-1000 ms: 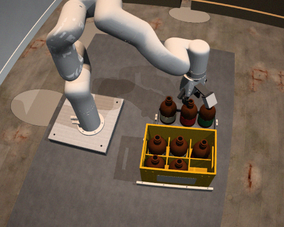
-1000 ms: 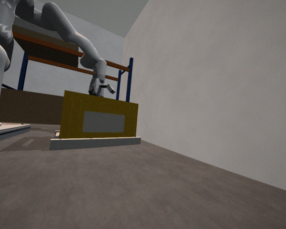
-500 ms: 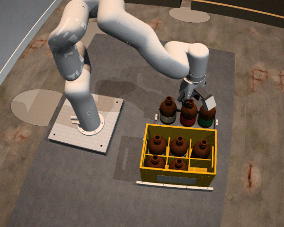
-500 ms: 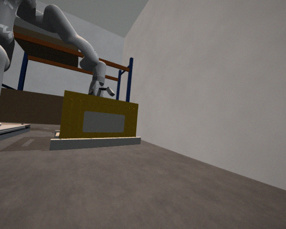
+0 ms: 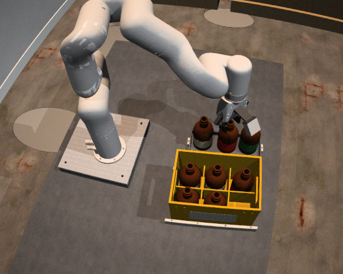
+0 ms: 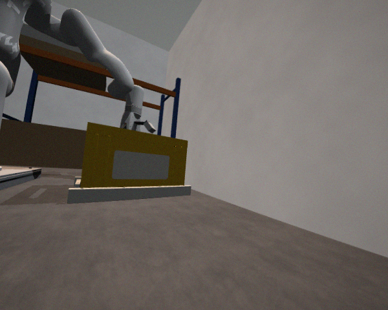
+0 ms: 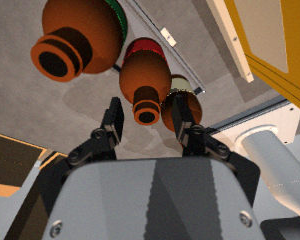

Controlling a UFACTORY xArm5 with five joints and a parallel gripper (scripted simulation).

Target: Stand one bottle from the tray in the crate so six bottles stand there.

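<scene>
Three brown bottles stand on the tray behind the crate: a white-labelled one (image 5: 203, 132), a red-labelled one (image 5: 228, 135) and a green-labelled one (image 5: 248, 138). My gripper (image 5: 226, 123) is open just above the red-labelled bottle, with a finger on either side of its neck and not touching it. In the wrist view the fingers flank the red-labelled bottle's mouth (image 7: 146, 111). The green-labelled bottle (image 7: 77, 37) and the white-labelled bottle (image 7: 187, 104) stand to its sides. The yellow crate (image 5: 215, 190) holds several bottles, and its front right cell (image 5: 243, 201) is empty.
The crate sits against a white stop bar (image 5: 210, 224) at its front. The arm's base plate (image 5: 105, 148) is to the left. In the low side view the crate (image 6: 134, 160) hides the tray, and only the gripper's top (image 6: 134, 123) shows above it. A wall rises on the right.
</scene>
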